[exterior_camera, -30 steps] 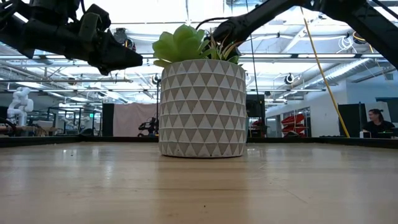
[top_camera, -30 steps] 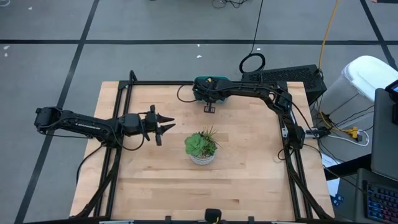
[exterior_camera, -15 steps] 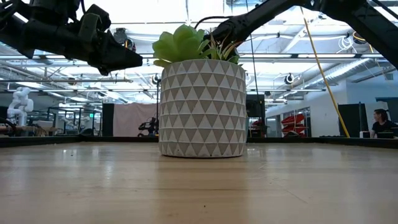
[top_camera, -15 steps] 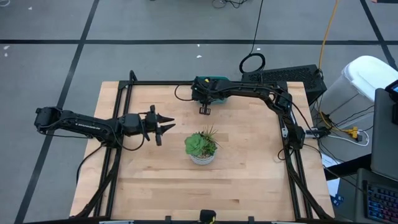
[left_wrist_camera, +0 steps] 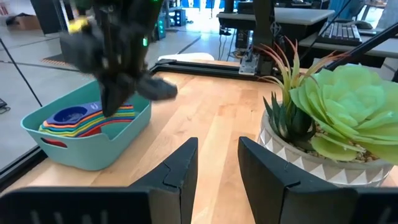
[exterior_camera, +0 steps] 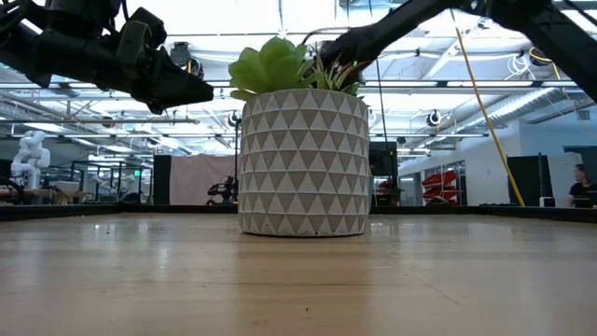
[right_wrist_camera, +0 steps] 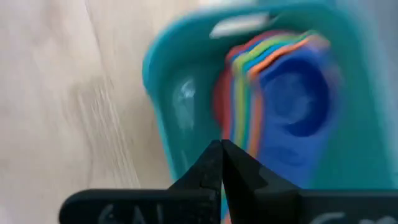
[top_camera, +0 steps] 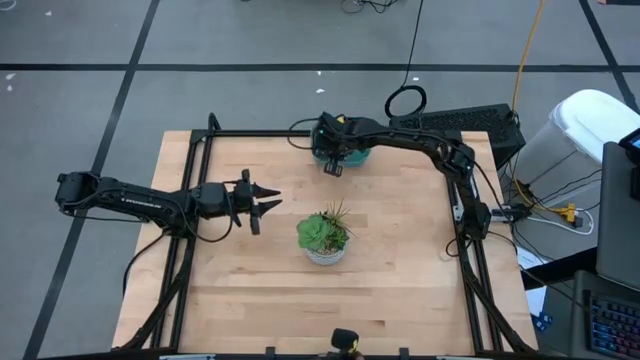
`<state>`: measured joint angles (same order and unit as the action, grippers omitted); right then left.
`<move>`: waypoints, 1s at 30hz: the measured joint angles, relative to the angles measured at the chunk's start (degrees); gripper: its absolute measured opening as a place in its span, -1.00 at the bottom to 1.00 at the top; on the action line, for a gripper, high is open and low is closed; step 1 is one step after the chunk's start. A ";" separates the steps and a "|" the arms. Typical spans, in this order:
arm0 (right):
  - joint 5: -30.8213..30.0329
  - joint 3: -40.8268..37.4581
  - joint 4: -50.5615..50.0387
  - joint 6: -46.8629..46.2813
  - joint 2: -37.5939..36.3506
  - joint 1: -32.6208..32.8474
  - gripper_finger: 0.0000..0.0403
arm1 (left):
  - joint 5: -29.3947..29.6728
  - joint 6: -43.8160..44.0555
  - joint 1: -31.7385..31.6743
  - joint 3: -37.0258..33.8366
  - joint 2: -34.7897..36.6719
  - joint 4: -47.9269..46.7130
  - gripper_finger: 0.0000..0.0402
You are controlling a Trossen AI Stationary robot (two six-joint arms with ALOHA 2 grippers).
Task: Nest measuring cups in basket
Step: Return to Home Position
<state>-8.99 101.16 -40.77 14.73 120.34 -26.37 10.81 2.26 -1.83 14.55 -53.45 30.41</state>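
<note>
At centre left of the high view the left gripper [top_camera: 266, 205] hangs parked, jaws apart and empty, well clear of the work. Right of it, past the plant [top_camera: 323, 236], the right gripper [top_camera: 334, 166] hovers at upper centre over the basket [left_wrist_camera: 93, 149], jaws together on nothing, since the cups [left_wrist_camera: 79, 118] already sit nested inside it

Cups [left_wrist_camera: 78, 118] nested in one stack, blue on top, with red, yellow, green and orange rims fanned beneath. Stack lies inside teal basket [left_wrist_camera: 93, 152], which has rounded corners and sits upright near table's [left_wrist_camera: 211, 118] far edge.
</note>
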 joint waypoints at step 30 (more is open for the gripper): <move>-7.20 -24.88 -13.67 -15.09 -47.69 1.68 -1.00 | -2.78 -2.03 -0.02 2.69 10.53 -13.36 -0.41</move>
<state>-16.19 76.28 -54.44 -0.36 72.65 -24.69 8.03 0.23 -1.85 17.23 -42.92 17.06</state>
